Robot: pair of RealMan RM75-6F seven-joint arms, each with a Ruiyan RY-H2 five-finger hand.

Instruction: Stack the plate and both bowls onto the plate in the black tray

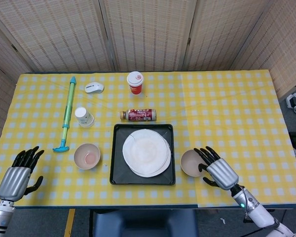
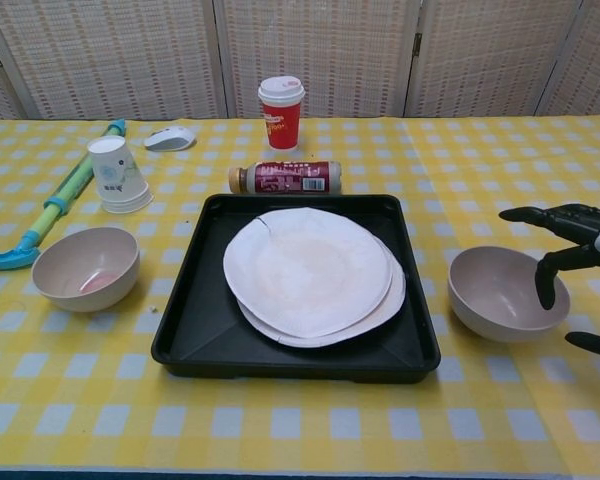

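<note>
Two white plates [image 1: 146,152] [image 2: 315,276] lie stacked, slightly offset, in the black tray [image 1: 117,169] [image 2: 195,320]. A beige bowl [image 1: 190,163] [image 2: 500,292] stands on the cloth right of the tray. Another beige bowl [image 1: 87,156] [image 2: 85,268], pinkish inside, stands left of the tray. My right hand [image 1: 218,171] [image 2: 580,250] hovers at the right bowl's right rim, fingers apart, holding nothing. My left hand [image 1: 18,174] is open near the table's front left corner, seen only in the head view.
A lying brown bottle [image 1: 138,115] [image 2: 285,178] sits just behind the tray. Further back are a red cup [image 1: 135,82] [image 2: 281,111], a white mouse [image 1: 93,88], a upturned paper cup [image 1: 84,117] [image 2: 117,175] and a green-blue pump [image 1: 67,111] [image 2: 50,210].
</note>
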